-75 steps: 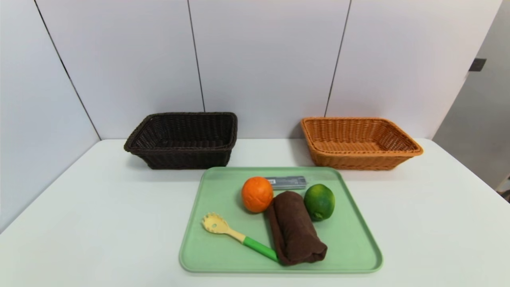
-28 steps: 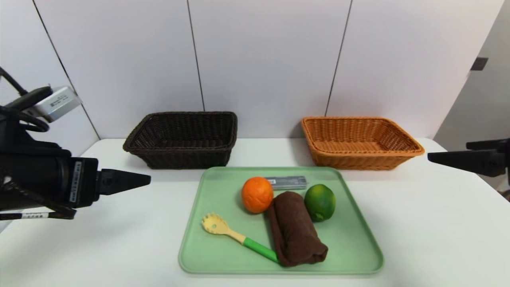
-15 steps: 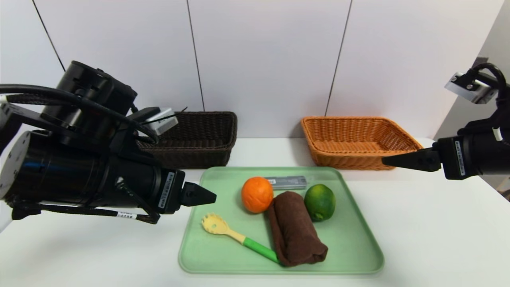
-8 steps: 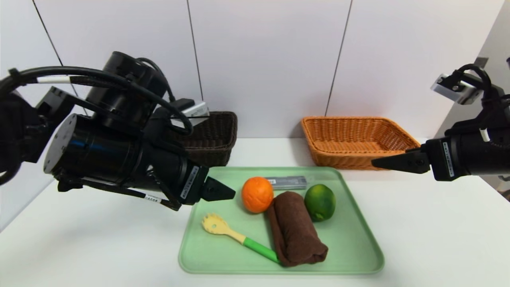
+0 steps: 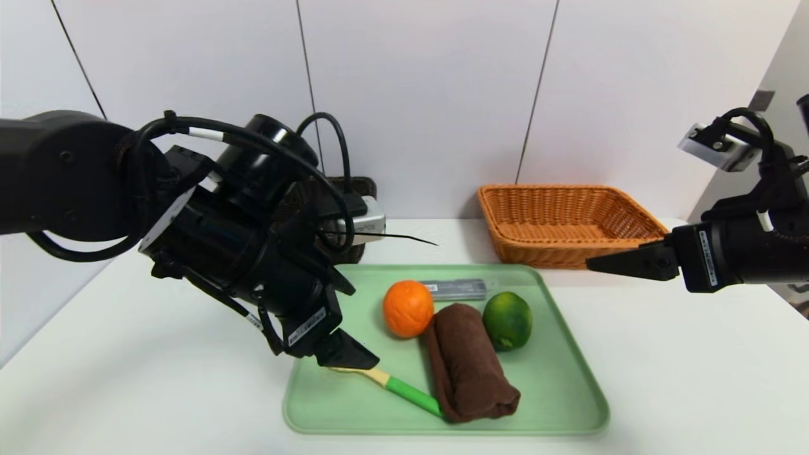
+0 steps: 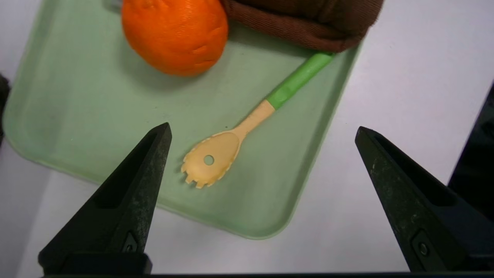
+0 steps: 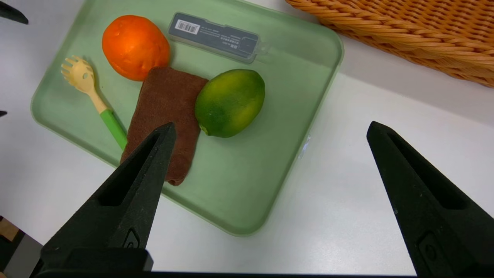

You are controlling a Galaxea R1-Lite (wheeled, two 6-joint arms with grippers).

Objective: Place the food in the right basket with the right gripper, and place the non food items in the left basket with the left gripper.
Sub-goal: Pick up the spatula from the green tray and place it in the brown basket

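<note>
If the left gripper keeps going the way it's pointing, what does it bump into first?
Probably the pasta spoon: the open left gripper points down at its toothed head on the green tray. Depth is hard to judge.

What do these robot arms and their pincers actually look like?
Both arms are glossy black cylinders with looping black cables, small white printed labels and a silver-grey camera box at each wrist. The left gripper and right gripper each end in two matte black, pointed, wedge-shaped fingers.

An orange [image 5: 408,308], a lime [image 5: 507,320], a rolled brown towel [image 5: 469,362], a green-handled pasta spoon [image 6: 247,126] and a grey packet [image 7: 214,37] lie together on the green tray [image 5: 556,379].
</note>
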